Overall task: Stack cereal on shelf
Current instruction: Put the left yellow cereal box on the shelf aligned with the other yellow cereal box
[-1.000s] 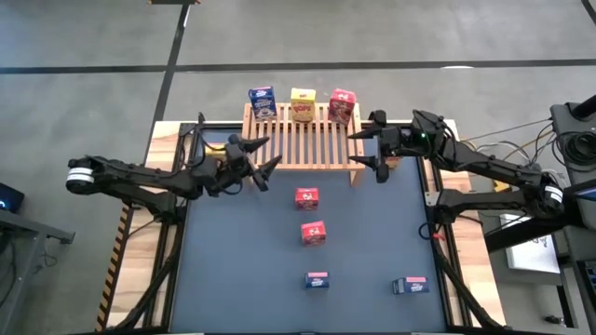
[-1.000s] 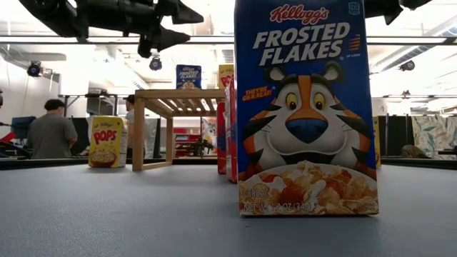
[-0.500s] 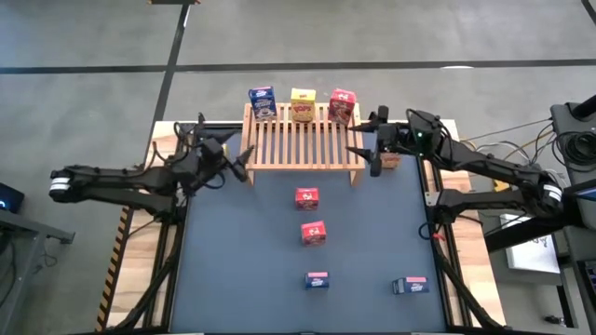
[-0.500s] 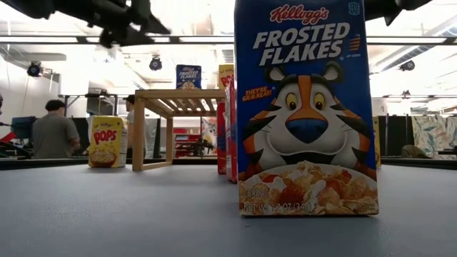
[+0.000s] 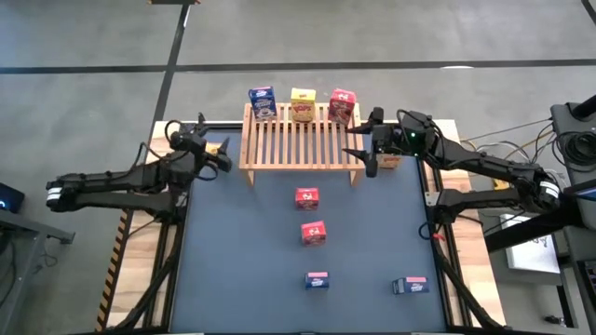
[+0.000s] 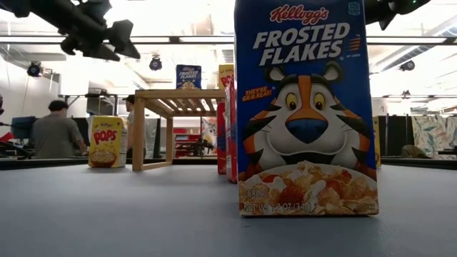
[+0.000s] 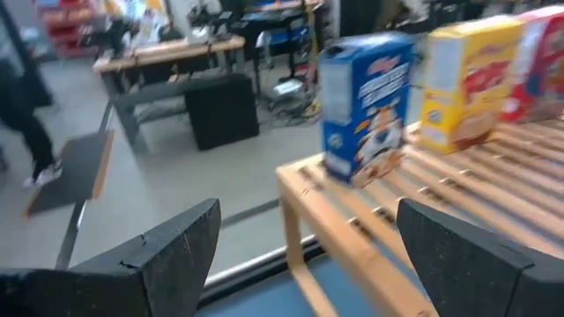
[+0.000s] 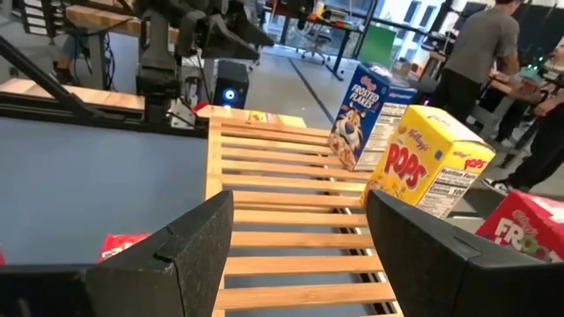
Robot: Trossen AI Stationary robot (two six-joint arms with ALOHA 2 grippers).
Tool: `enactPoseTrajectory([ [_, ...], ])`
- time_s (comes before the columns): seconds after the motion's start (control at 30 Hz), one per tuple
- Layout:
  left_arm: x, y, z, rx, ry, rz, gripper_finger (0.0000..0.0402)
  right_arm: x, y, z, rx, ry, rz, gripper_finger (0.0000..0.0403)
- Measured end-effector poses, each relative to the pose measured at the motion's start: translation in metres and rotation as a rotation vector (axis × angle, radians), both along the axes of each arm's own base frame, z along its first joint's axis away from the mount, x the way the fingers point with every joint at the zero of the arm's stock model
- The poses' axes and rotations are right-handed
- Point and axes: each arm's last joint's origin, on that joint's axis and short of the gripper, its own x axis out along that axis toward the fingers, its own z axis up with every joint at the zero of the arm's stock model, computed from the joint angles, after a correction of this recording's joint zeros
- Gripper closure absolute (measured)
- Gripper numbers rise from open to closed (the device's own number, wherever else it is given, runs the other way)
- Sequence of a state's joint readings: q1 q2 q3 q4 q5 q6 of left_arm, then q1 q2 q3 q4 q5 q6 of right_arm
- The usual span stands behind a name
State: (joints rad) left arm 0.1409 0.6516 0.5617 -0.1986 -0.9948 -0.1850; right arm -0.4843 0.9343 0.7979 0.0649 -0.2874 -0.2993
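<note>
The wooden shelf (image 5: 300, 141) stands at the table's far middle. A blue box (image 5: 262, 102), a yellow box (image 5: 303, 104) and a red box (image 5: 342, 107) stand upright along its far edge. Two red boxes (image 5: 307, 197) (image 5: 313, 233) and two blue boxes (image 5: 318, 279) (image 5: 410, 286) sit on the dark mat. One yellow box (image 6: 107, 141) stands left of the shelf, another (image 5: 389, 160) right of it. My left gripper (image 5: 222, 156) hovers open off the shelf's left end. My right gripper (image 5: 370, 154) hovers open at the shelf's right end.
The left wrist view looks past the open fingers (image 7: 167, 255) at the shelf's left end (image 7: 370, 238) and the blue box (image 7: 366, 106). The right wrist view shows the slats (image 8: 282, 202) and the left arm (image 8: 189, 35) beyond. People stand in the room behind.
My left gripper has drawn back from the shelf's near left corner toward the table's left edge and a little toward the far edge, staying open and high. The boxes and the shelf have not moved.
</note>
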Motion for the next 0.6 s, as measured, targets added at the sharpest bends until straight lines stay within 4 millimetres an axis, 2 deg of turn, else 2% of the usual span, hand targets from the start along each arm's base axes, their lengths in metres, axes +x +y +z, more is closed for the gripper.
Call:
enactPoseTrajectory([
  [0.13, -0.007, 0.009, -0.007, -0.068, -0.013, 0.075, 0.0074, -0.001, 0.0, 0.003, -0.012, -0.007, 0.001, 0.0154],
  [0.23, -0.01, 0.018, -0.014, -0.148, -0.001, 0.063, 0.0074, -0.001, 0.0, 0.005, -0.015, -0.015, 0.001, 0.0154],
  [0.43, -0.012, 0.036, -0.026, -0.271, 0.097, 0.073, 0.0074, -0.001, 0.0, 0.006, -0.007, -0.016, -0.001, 0.0154],
  [0.6, -0.012, 0.045, -0.01, -0.366, 0.217, 0.107, 0.0074, -0.001, 0.0, 0.005, -0.001, -0.009, 0.0, 0.0154],
])
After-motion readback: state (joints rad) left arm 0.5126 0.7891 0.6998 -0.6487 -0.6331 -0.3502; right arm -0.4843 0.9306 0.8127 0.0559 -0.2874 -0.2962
